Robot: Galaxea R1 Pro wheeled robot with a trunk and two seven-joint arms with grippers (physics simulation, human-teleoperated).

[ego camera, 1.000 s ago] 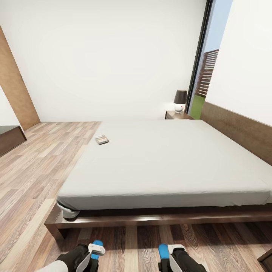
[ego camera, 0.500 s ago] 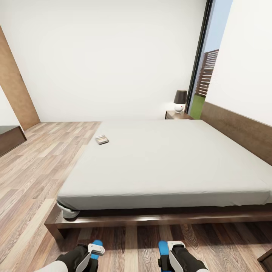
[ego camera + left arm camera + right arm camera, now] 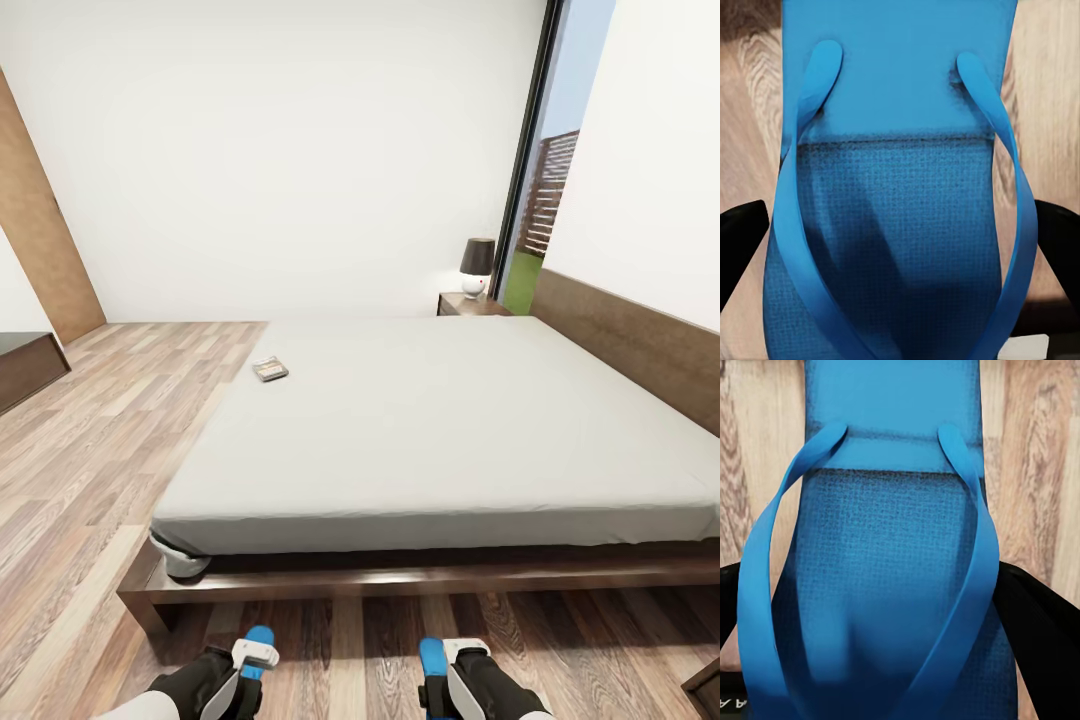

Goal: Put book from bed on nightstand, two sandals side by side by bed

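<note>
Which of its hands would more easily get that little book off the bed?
Left, probably: the book lies near the bed's left edge, on the left hand's side. But both hands, the right hand too, hold a blue sandal.

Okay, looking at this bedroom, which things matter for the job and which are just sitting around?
For the job:
book on the bed
nightstand
blue sandal in the left pincer
blue sandal in the right pincer

Just there:
lamp
low cabinet
</note>
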